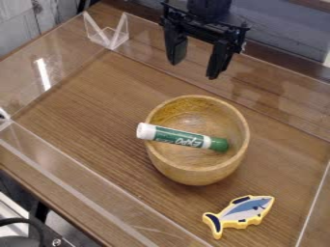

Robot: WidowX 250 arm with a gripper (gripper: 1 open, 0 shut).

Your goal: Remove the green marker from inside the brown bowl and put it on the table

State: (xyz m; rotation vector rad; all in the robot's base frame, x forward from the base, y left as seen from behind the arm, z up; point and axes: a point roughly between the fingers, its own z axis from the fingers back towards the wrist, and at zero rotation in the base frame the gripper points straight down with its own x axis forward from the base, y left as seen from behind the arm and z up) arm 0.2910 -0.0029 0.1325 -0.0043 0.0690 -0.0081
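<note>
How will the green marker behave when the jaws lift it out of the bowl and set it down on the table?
The green marker looks like a rigid cylinder, so it should stay stiff when lifted. Its smooth round body may slip in the jaws. Laid on the flat table, it will probably roll; in the bowl the curved walls hold it.

Green marker (183,138) lying tilted inside brown bowl (233,159), white cap end toward the left rim. Bowl resting mid-counter (103,106). End effector (196,56) hanging above and behind the bowl, fingers spread wide, empty. Blue-and-yellow fish toy (240,214) flat near the front edge.
</note>
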